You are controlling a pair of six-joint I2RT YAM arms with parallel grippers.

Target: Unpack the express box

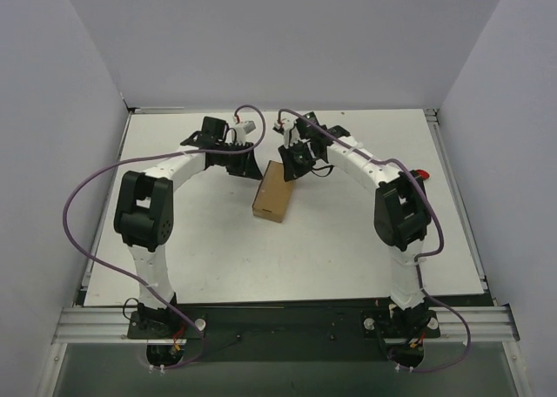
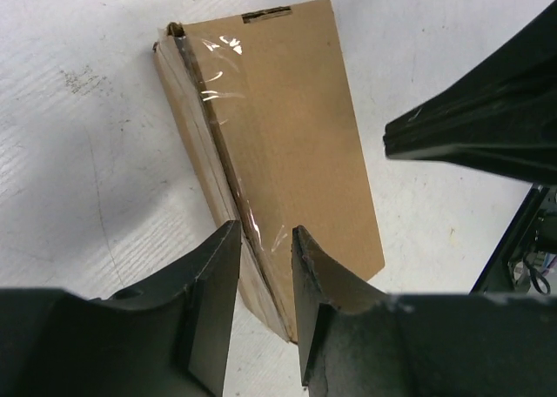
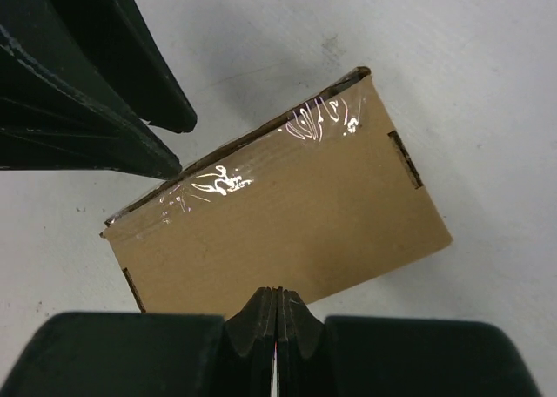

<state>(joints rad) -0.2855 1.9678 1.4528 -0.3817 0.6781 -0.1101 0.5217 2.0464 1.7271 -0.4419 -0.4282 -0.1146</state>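
**Seam already slit: pin the box, then open**

The box (image 1: 271, 191) lies flat mid-desk, a little toward the far edge. Its tape (image 2: 222, 92) is slit along one long edge. The left tool (image 2: 265, 232) is slightly spread, with its fingers straddling that slit seam at the box's end; I cannot tell whether they touch it. The right tool (image 3: 277, 294) is pressed together, with nothing visible between its fingers, by the opposite long edge. The best course is probably for the right tool to steady the box against sliding. The left can then bite only the flap's lip and lift it along the seam, low and slow, so the box neither lifts nor twists.
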